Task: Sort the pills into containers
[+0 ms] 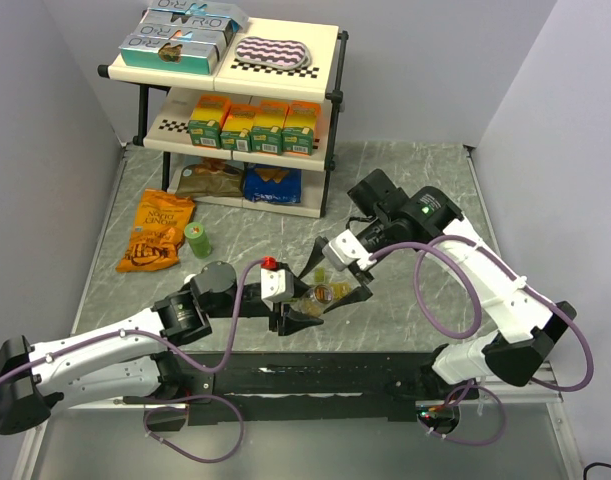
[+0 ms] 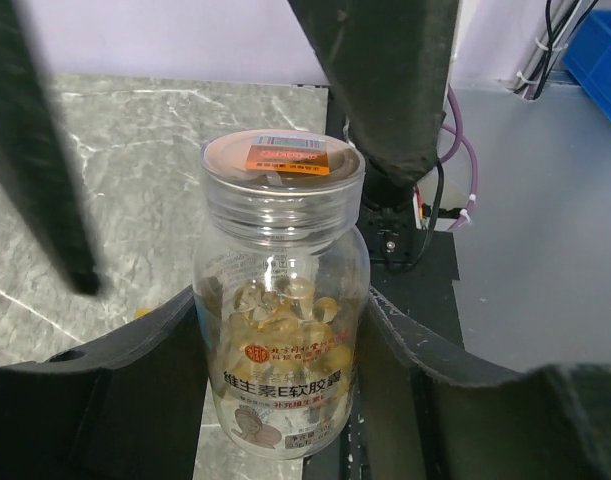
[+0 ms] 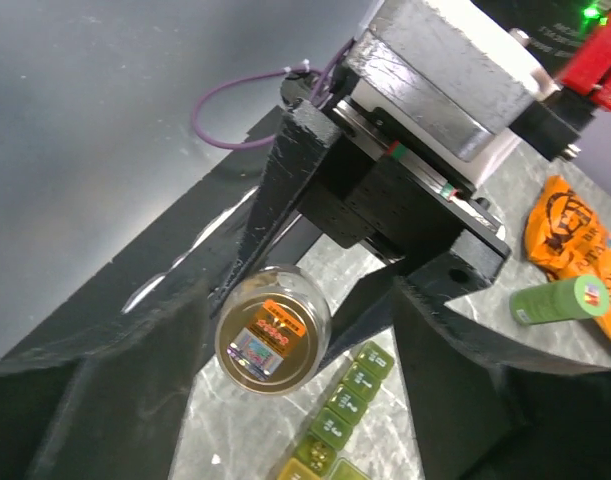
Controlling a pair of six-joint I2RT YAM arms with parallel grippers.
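Left gripper [image 2: 280,385] jaws clamped on sides of clear capsule bottle [image 2: 280,300]; grip seen in all three views. Right gripper [image 3: 285,400] jaws apart, straddling bottle top. Containers [image 3: 347,398] on worktop [image 3: 235,440] just beside bottle: plain in right wrist view, mostly hidden from top.

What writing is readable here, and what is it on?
"维生素E软胶囊": label of the pill bottle.
"RO": teal boxes on the top shelf; the remaining letters are cut off.
Too small or blurred to read: the sticker on the bottle's top, the orange snack bag, the lids of the containers, the cartons.
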